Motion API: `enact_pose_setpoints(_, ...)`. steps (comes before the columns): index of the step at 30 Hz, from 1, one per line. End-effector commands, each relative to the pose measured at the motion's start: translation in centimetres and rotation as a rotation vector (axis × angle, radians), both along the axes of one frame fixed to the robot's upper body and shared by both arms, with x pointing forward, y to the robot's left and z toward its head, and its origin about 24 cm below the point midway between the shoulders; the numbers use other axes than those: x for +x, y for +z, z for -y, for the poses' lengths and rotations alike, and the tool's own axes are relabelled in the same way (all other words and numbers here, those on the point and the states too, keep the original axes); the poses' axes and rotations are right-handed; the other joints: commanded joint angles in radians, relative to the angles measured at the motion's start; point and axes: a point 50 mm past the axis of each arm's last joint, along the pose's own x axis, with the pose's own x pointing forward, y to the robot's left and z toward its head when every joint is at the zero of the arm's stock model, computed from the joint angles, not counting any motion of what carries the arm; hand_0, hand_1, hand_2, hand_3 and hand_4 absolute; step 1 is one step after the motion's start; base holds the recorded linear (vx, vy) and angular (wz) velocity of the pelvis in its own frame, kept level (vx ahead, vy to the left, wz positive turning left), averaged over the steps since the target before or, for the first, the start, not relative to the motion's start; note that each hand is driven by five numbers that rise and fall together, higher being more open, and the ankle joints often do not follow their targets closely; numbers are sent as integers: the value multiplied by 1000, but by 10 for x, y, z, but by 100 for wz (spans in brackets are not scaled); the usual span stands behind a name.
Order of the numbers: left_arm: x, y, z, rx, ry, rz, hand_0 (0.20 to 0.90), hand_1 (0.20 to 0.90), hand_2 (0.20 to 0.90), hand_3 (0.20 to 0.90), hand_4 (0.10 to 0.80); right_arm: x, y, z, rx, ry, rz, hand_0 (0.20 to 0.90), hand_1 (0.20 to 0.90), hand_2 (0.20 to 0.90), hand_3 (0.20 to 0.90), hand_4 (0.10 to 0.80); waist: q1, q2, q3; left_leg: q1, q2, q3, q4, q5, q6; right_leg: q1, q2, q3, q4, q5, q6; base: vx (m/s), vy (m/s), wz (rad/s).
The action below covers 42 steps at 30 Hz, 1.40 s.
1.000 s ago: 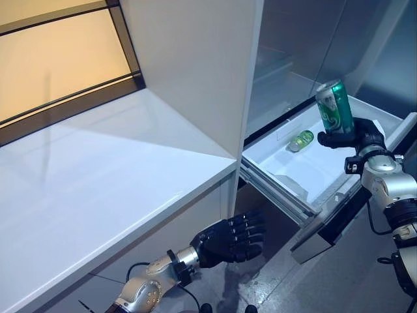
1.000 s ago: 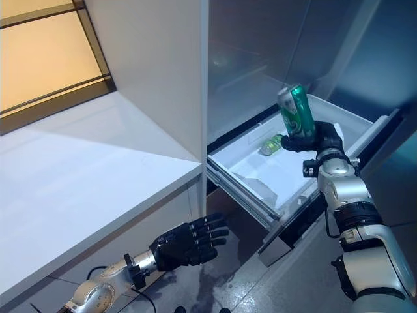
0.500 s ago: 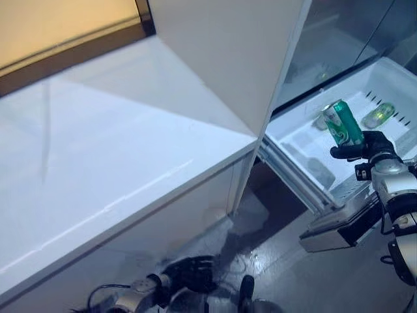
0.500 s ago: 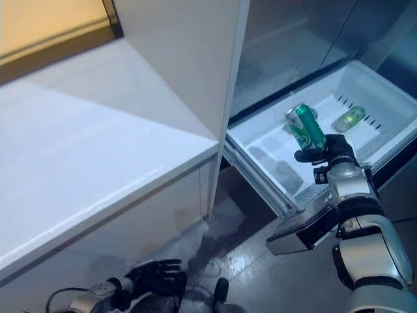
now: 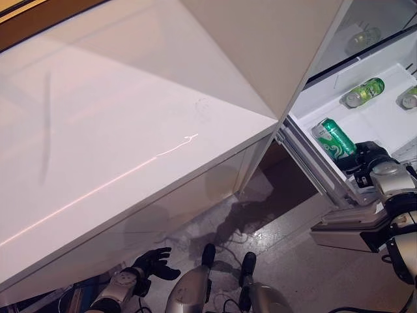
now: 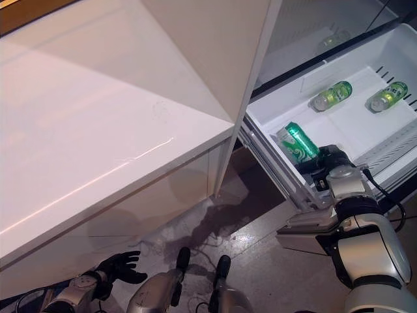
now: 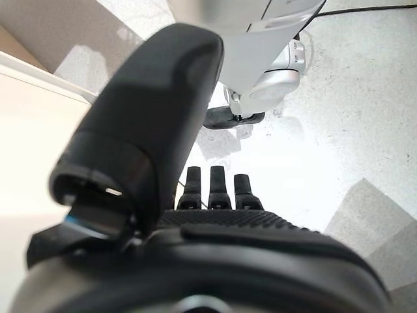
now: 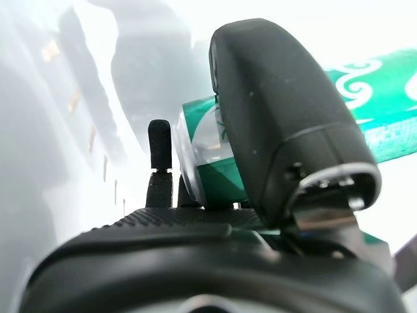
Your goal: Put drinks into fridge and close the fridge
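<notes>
Now the right hand (image 5: 369, 158), grasping the green can (image 5: 334, 138), has lowered it into the fridge drawer (image 6: 365, 124); release seems next.

A broad white counter (image 5: 117, 124) stands beside a tall white cabinet panel (image 5: 273, 45), over what looks like grey speckled floor (image 5: 287, 261).

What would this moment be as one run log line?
right hand: shut on green can, tilted inside open fridge drawer | two green bottles lying inside | left hand: open, idle near floor
</notes>
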Motion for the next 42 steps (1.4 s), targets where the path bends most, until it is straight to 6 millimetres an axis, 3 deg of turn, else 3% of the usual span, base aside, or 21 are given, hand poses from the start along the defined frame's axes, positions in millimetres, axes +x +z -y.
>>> enact_pose_setpoints(1, -10, -2, 5, -23, -48, 6, 900, 900, 900, 900, 800, 7, 87, 15, -186, 4, 157, 300, 300, 300, 200, 100, 5, 9, -63, -90, -23, 34, 124, -73, 6, -123, 16, 6, 234, -120, -9, 0, 0, 0)
enact_pose_setpoints(14, 2, 6, 7, -5, -91, 51, 900, 900, 900, 900, 800, 7, 67, 11, -176, 91, 14, 300, 300, 300, 200, 100, 4, -1, -52, -88, -16, 44, 127, -71, 1, -126, 11, 8, 243, -113, 1, 0, 0, 0)
enact_pose_setpoints(16, 3, 6, 7, -3, -90, 49, 900, 900, 900, 900, 800, 8, 64, 10, -168, 101, -1, 328, 328, 328, 233, 133, 4, -1, -50, -87, -16, 44, 126, -71, 1, -126, 11, 8, 242, -112, 1, 0, 0, 0)
enact_pose_setpoints(18, 3, 6, 7, 1, -90, 46, 900, 900, 900, 900, 800, 8, 61, 9, -160, 110, -15, 422, 422, 422, 343, 243, 5, 0, -50, -88, -16, 44, 126, -70, 0, -128, 11, 7, 244, -112, 2, 0, 0, 0)
enact_pose_setpoints(19, 3, 6, 7, 3, -89, 43, 900, 900, 900, 900, 800, 8, 58, 9, -151, 113, -24, 545, 545, 545, 485, 385, 5, 1, -49, -90, -16, 44, 127, -69, 0, -130, 10, 6, 244, -111, 2, 0, 0, 0)
enact_pose_setpoints(20, 3, 5, 7, 4, -87, 40, 900, 900, 900, 900, 800, 8, 57, 9, -146, 115, -30, 764, 764, 764, 741, 641, 5, 1, -48, -91, -16, 43, 127, -68, -1, -132, 9, 6, 245, -110, 2, 0, 0, 0)
enact_pose_setpoints(21, 2, 5, 6, 7, -87, 37, 900, 900, 900, 900, 800, 8, 55, 9, -135, 115, -35, 855, 855, 855, 848, 748, 6, 2, -49, -91, -16, 43, 126, -67, -1, -131, 9, 6, 244, -110, 3, 0, 0, 0)
enact_pose_setpoints(22, 2, 5, 6, 8, -87, 34, 900, 900, 900, 900, 800, 8, 54, 8, -129, 114, -36, 900, 900, 900, 900, 800, 6, 3, -48, -89, -16, 43, 125, -67, -1, -131, 9, 6, 244, -109, 3, 0, 0, 0)
enact_pose_setpoints(29, -1, 3, 4, 20, -83, 23, 900, 900, 900, 900, 800, 12, 58, 1, -134, 155, 20, 900, 900, 900, 900, 800, 3, 0, -50, -82, -13, 46, 118, -67, -3, -126, 8, 4, 240, -107, 5, 0, 0, 0)
enact_pose_setpoints(34, -7, 2, -2, 34, -69, 13, 900, 900, 900, 900, 800, 11, 85, -9, -259, 240, 132, 900, 900, 900, 900, 800, -15, -21, -69, -57, -11, 52, 100, -71, -5, -106, 13, 11, 226, -108, 9, 8, 2, -3)
enact_pose_setpoints(42, -30, -6, -13, 61, -19, -35, 900, 900, 900, 900, 800, -16, 129, -18, -304, 312, 401, 900, 900, 900, 900, 800, -71, -66, -133, -12, -11, 63, 85, -92, -2, -75, 20, 37, 208, -112, 16, 17, 3, -2)
